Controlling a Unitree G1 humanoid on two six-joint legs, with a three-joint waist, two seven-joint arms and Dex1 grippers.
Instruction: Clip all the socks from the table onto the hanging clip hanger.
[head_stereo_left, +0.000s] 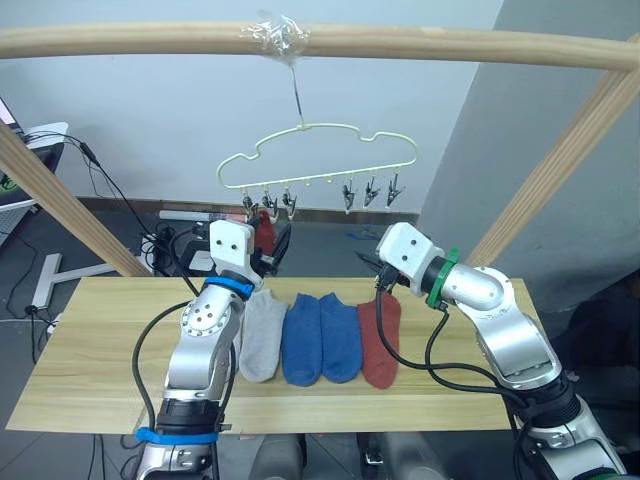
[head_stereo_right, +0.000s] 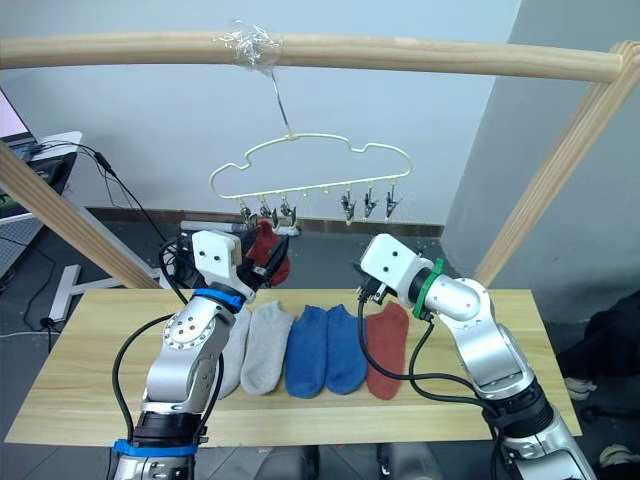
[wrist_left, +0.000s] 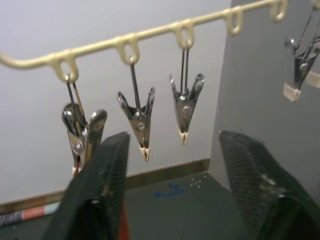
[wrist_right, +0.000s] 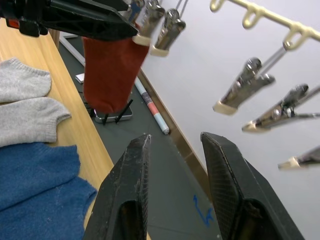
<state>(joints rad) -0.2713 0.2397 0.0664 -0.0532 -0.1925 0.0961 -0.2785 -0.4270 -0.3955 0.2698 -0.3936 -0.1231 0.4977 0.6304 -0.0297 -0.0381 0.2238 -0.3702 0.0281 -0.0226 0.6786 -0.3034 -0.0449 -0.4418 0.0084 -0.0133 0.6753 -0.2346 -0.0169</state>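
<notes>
Clipping is under way: we judge one red sock (wrist_right: 111, 70) hangs from the clip hanger (head_stereo_left: 318, 160) at twelve o'clock. Our left gripper (wrist_left: 175, 175) and right gripper (wrist_right: 175, 165) both gape empty. Next comes more work at the hanger.

Both head eyes look forward and down from above the light yellowish plank worktop (head_stereo_left: 90, 350), sharing with the two close, upward-tilted wrist cameras the pale-yellow wavy wire clip hanger (head_stereo_left: 320, 160).

Hung red sock (wrist_right: 110, 70) blocks leftmost clip (wrist_left: 137, 117); right clips (head_stereo_left: 370, 192) free.
</notes>
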